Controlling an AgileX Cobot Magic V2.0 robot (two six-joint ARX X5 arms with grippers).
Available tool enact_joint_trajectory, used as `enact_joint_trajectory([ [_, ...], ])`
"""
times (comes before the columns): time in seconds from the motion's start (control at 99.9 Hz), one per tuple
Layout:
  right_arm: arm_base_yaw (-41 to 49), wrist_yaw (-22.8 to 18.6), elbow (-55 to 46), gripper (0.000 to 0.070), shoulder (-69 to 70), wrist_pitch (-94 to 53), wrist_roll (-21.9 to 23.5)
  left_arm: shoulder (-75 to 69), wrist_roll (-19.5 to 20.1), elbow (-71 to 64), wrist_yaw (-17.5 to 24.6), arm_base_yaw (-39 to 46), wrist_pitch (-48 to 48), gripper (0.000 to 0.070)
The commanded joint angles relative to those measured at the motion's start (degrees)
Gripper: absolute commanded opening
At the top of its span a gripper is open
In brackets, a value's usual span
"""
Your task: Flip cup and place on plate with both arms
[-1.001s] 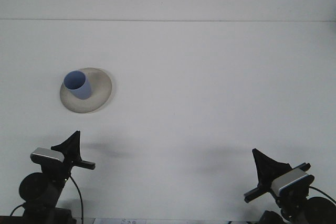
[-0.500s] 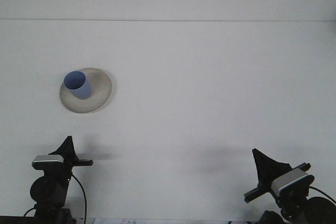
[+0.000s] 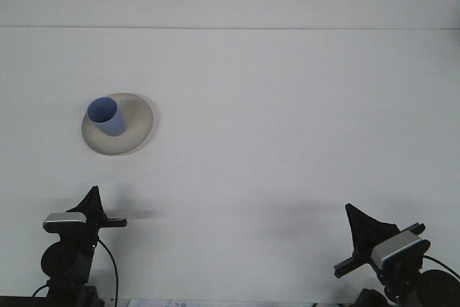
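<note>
Blue cup (image 3: 106, 116) standing mouth-up on the pale round plate (image 3: 136, 129), set toward the plate's left-rear part rather than dead centre, on the left half of the white bench (image 3: 287, 141). Judged from that: task looks complete or very nearly so, with nothing left to carry. Left end effector (image 3: 92, 199) low at the near-left edge, holding nothing, well apart from the plate; right end effector (image 3: 357, 222) well raised at the near-right edge, likewise empty. Both are closed, and each shows only as a dark pointed shape seen end-on. Main risk from here: a left-arm sweep forward at low height, clipping the plate's near rim or the cup wall and toppling a light, tall cup off its off-centre seat; a nudge to the plate alone could slide both. Less risk from the right arm, far across the bench. Plenty of bare surface through the centre and right, and behind the plate up to the far edge line (image 3: 287, 28). Tightest spot: the strip between the left end effector and the plate's near rim. Cable (image 3: 109, 264) trailing by the left arm base worth minding on any retreat.
</note>
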Motion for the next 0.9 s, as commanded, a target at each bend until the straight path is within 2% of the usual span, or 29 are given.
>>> enact_joint_trajectory([
  [0.0,0.6,0.0,0.3,0.0006,0.0,0.6,-0.3,-0.1,-0.3,-1.1,-0.1,0.1,0.7,0.0012],
  [0.32,0.3,0.0,0.3,0.0006,0.0,0.6,-0.3,-0.1,-0.3,-1.1,-0.1,0.1,0.7,0.0012],
  [0.45,-6.3,-1.2,-0.4,0.0006,-0.1,1.1,-2.8,-0.1,-0.3,-1.1,-0.1,0.1,0.7,0.0012],
  [0.56,-16.8,-7.2,-4.6,0.0006,-1.1,5.9,-6.2,-0.1,-0.3,-1.1,-0.1,0.1,0.7,0.0012],
  [0.69,-29.7,-18.3,-15.0,0.0006,-5.2,17.6,-10.2,-0.1,-0.3,-1.1,-0.1,0.1,0.7,0.0012],
  [0.81,-40.3,-27.5,-25.8,0.0006,-9.4,27.1,-9.0,-0.1,-0.3,-1.1,-0.1,0.1,0.7,0.0012],
  [0.89,-45.0,-30.2,-30.7,0.0006,-10.1,30.3,-6.5,-0.1,-0.3,-1.1,-0.1,0.1,0.7,0.0012],
])
